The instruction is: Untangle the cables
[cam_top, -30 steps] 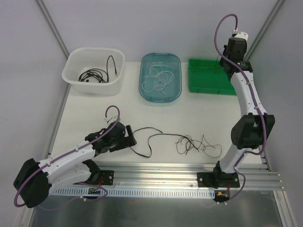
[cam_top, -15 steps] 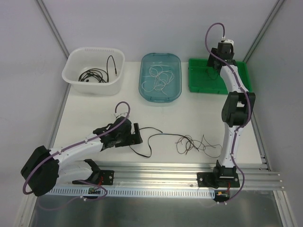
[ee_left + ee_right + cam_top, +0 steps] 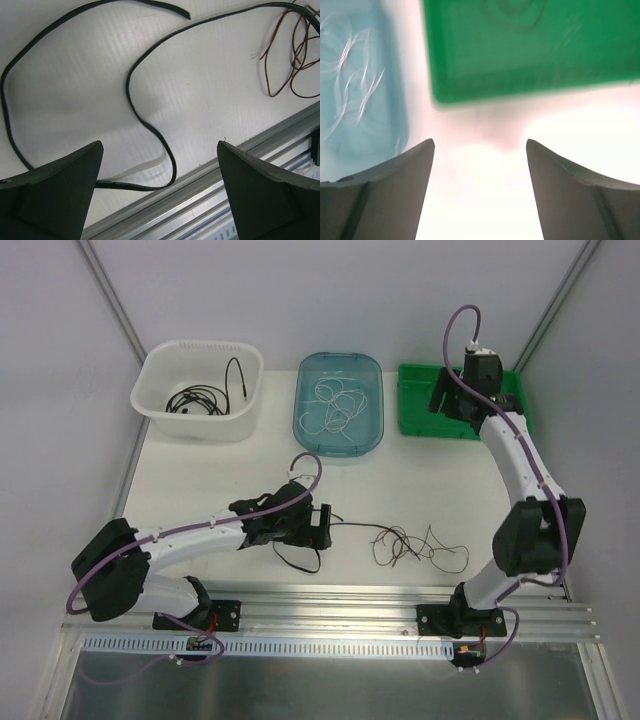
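A black cable [image 3: 301,562] lies looped on the white table, and its far end runs into a tangle of thin brown cables [image 3: 410,545]. My left gripper [image 3: 322,525] hovers open just over the black cable [image 3: 131,95]. A bend of it lies between the fingers without touching them, and the brown cables [image 3: 295,55] sit at the upper right. My right gripper [image 3: 447,405] is open and empty above the near left corner of the green tray [image 3: 470,420]. In the blurred right wrist view that gripper [image 3: 480,143] faces the green tray [image 3: 530,50].
A white tub [image 3: 160,410] at the back left holds a coiled black cable [image 3: 197,398]. A blue tray [image 3: 372,435] in the middle holds white cables [image 3: 335,405]. Metal rails [image 3: 340,605] run along the table's near edge.
My left arm reached right, bringing its open gripper over the black cable. The right gripper opened and came down from the back wall toward the green tray's left corner.
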Motion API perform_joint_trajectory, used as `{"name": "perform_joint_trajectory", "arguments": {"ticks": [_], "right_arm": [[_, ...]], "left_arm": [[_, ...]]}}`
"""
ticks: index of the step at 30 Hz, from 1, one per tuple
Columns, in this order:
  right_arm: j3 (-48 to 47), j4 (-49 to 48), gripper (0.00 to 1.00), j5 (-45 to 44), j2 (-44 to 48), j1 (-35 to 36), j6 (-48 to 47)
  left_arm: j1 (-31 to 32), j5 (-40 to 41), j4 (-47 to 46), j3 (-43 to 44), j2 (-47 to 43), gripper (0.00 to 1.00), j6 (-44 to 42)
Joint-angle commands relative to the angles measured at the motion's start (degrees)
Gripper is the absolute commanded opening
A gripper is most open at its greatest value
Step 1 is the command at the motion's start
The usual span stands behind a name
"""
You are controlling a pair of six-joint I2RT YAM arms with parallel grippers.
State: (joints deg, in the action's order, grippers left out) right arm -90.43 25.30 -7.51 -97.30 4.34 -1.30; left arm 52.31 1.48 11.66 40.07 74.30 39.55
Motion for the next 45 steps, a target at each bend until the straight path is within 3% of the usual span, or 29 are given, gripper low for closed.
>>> {"name": "perform_joint_trajectory", "arguments": {"ticks": [1,5,12,17,27,31,34,35,38,39,45], "right_arm": [[8.6,9.9,0.78,5.2,11.5,2.9,3.1],[23.2,14.2,0.78,6.9,23.5,4.6,4.2],[36.5,20.2,0.78,9.8,42.5,8.1,5.8],[40.6,22.6,0.79,8.7,53.2,8.6,6.7],[42.8,23.5,0.79,9.1,60.0,8.6,7.2],[43.8,23.1,0.79,9.4,61.2,8.6,7.1],[44.6,23.0,0.79,9.5,61.5,8.6,7.1],[44.7,22.7,0.79,9.5,61.6,8.6,7.1],[45.6,22.3,0.79,9.7,62.0,8.7,7.3],[45.9,22.0,0.79,9.8,62.0,8.7,7.2],[50.0,18.6,0.84,13.4,58.9,8.6,8.2]], "left_arm": [[2.8,-0.3,-1.0,5.0,3.6,0.99,-5.6],[5.2,2.1,-0.3,7.7,7.5,0.99,-6.4],[8.8,10.5,11.0,15.4,17.5,0.95,-5.3],[13.5,13.8,18.9,19.9,20.0,0.88,-1.8],[17.6,11.0,28.4,24.2,26.6,0.81,3.0],[17.6,10.7,28.5,23.9,27.2,0.71,3.3],[17.6,9.7,28.5,24.7,28.1,0.53,2.2],[17.6,9.3,28.5,24.9,28.7,0.41,2.0],[17.6,9.0,28.5,25.2,28.4,0.17,1.4],[17.6,9.2,28.6,25.3,28.0,0.0,1.2],[16.9,12.1,31.3,27.9,19.5,0.0,-0.8]]}}
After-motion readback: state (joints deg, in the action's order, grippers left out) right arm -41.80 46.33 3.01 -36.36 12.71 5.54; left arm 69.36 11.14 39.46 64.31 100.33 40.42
